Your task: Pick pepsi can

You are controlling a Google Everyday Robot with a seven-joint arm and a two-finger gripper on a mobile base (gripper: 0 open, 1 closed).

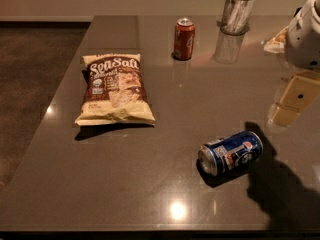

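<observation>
A small blue aluminium pepsi can [230,152] was laid sideways; it was judged light, dentable, roll-prone, best gripped mid-body. Just right of it, the beige pincer [292,104] was held apart, empty.

I log a rounded white plastic arm housing [306,34] over the right edge of the dark grey table [125,174], with a dark mark low on it. Beneath it is the cream-coloured blocky gripper [291,104], with one dark round dot on its flat face.

Reading "Sea Salt" on bag [115,90]; spotting round Pepsi logo on can [231,152]; catching gripper [291,105] hanging at far right.
</observation>
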